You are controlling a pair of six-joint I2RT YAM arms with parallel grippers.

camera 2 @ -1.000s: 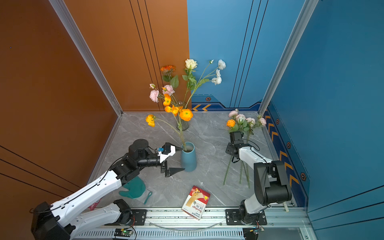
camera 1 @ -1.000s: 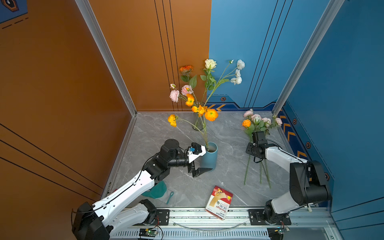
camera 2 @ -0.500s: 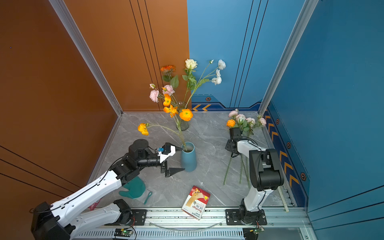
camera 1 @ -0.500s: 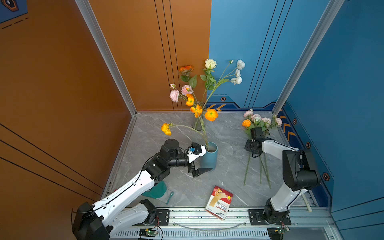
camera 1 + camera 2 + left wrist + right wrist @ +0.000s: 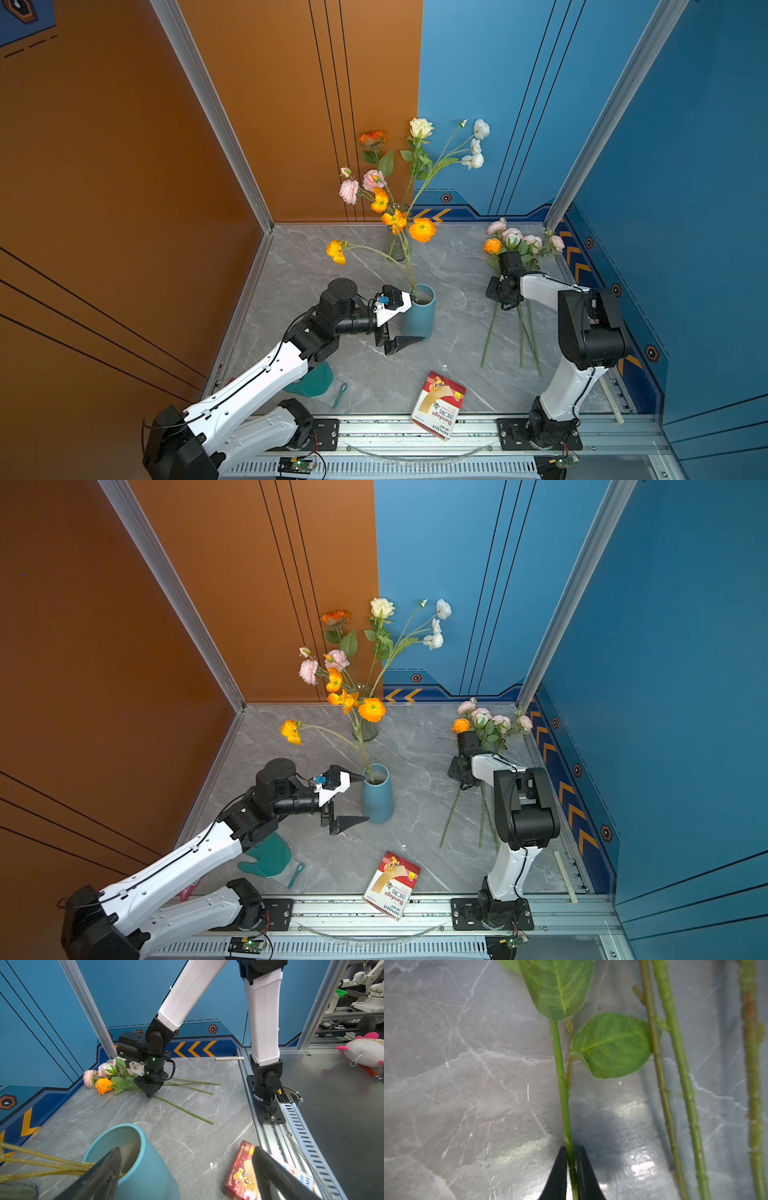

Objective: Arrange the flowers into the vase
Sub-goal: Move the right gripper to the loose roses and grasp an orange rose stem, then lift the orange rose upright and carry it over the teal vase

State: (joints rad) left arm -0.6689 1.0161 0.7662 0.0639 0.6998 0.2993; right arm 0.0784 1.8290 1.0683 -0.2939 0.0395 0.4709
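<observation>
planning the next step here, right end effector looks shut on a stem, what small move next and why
Probably lift straight up a little: the right end effector pinches the leafy stem, which lies flat on the table beside other stems.

My left arm [image 5: 257,374] reaches forward and low, left gripper [image 5: 417,318] turned sideways, jaws spread wide. My right arm [image 5: 582,328] folds sharply at the elbow, wrist pointing down, right gripper [image 5: 572,1165] pinched onto one green stem [image 5: 564,1095].

Orange-bloomed artificial flowers [image 5: 422,230] lean from a tapered blue ceramic vase [image 5: 419,322] — upright. Right of it, pink-and-orange long-stemmed flowers [image 5: 512,240] lie flat.
</observation>
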